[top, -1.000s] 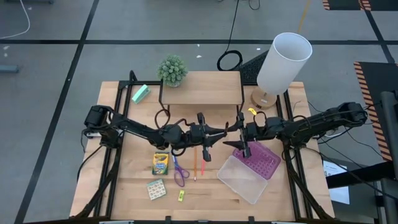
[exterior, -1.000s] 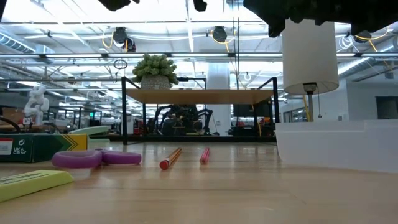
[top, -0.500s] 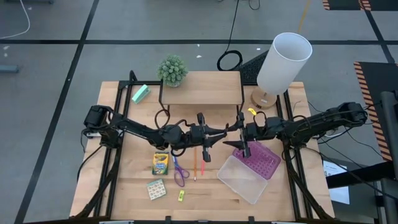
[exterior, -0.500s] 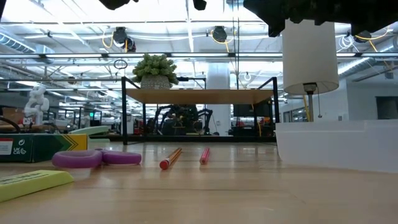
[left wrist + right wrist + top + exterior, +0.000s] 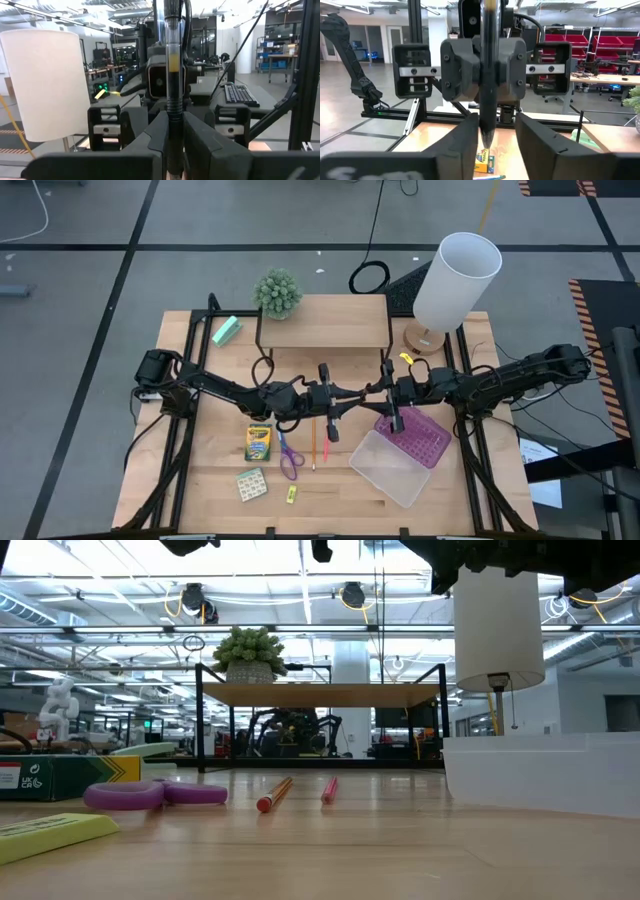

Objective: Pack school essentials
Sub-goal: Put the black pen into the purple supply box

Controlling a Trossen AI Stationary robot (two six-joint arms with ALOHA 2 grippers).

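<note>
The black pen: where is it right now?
The black pen is off the table, clamped upright in the left gripper at mid-table in the high view. The right gripper faces it, open around it, above the pencils.

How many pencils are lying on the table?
2. The orange pencil lies on the wooden table just right of the purple-handled scissors; the pink pencil lies beside it. Both sit under the arms, so more could be hidden.
</note>
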